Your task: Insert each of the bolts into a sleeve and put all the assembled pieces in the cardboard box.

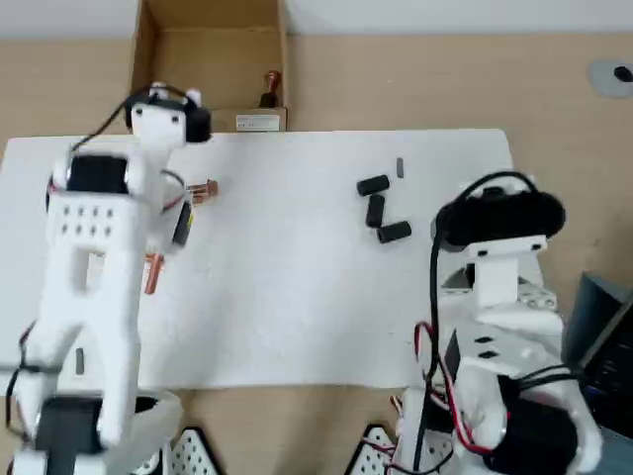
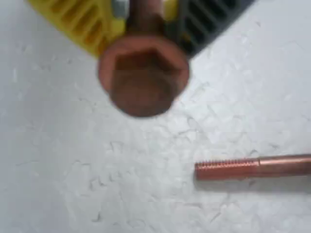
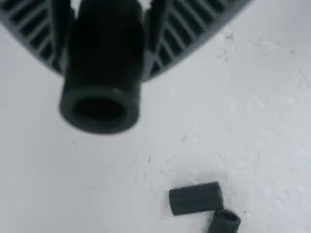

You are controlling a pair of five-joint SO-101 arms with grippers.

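Note:
My left gripper (image 2: 144,14) is shut on a copper bolt (image 2: 143,77), whose hex head faces the camera just above the white mat. In the high view this bolt (image 1: 203,190) sticks out at the left of the mat. A second copper bolt (image 2: 252,167) lies flat on the mat (image 1: 151,272). My right gripper (image 3: 107,24) is shut on a black sleeve (image 3: 99,87), its open bore showing. Three loose black sleeves (image 1: 375,210) lie on the mat right of centre. The cardboard box (image 1: 148,59) stands at the back, with one assembled piece (image 1: 269,89) inside.
The white mat (image 1: 297,317) covers most of the wooden table. A small dark pin (image 1: 400,168) lies beside the sleeves. A label (image 1: 259,122) marks the box's front wall. Both arm bases and their cables stand at the near edge.

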